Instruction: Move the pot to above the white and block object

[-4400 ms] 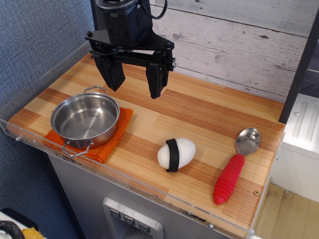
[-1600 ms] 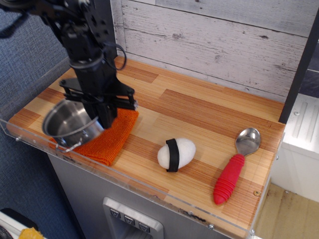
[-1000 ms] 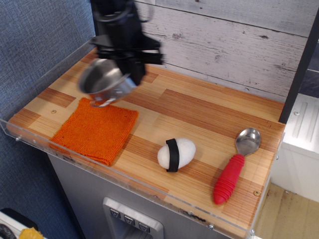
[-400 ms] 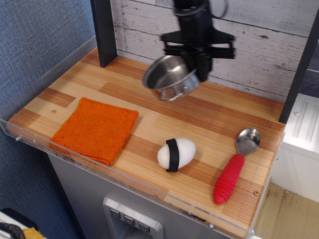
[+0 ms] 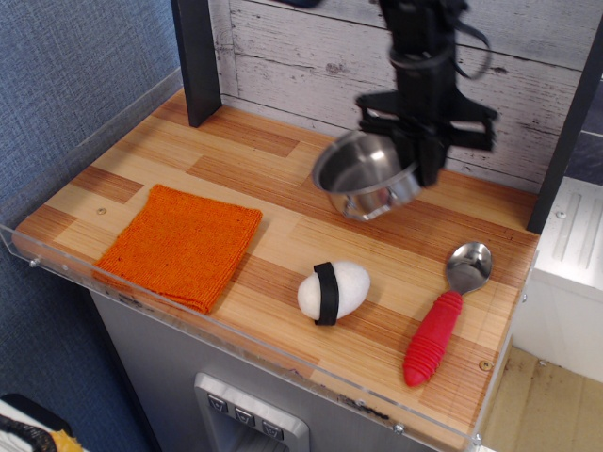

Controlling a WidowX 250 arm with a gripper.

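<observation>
From my seat the desk [image 5: 311, 212] is a wooden slab with a clear raised lip along its front and right edges, a whitewashed plank wall [image 5: 311, 52] behind it and a dark post [image 5: 200, 61] standing at the back left. The middle and back of the wood are bare, so I have open room there; the orange cloth [image 5: 179, 245] lies flat at the front left, and the red-handled spoon [image 5: 445, 315] lies near the right edge, bowl pointing back.

The gripper [image 5: 417, 158] is clamped on the right side of the pot [image 5: 366, 174], gripping its rim, and the pot hangs clear of the wood, tilted so I see into its shiny inside. One wire handle shows at its lower edge.

The pot is behind the white and block object [image 5: 334, 291] and a little to its right, well apart from it. That object rests on the desk near the front, between cloth and spoon.

The arm [image 5: 422, 38] comes down from the top of my view, roughly vertical, close to the wall.
</observation>
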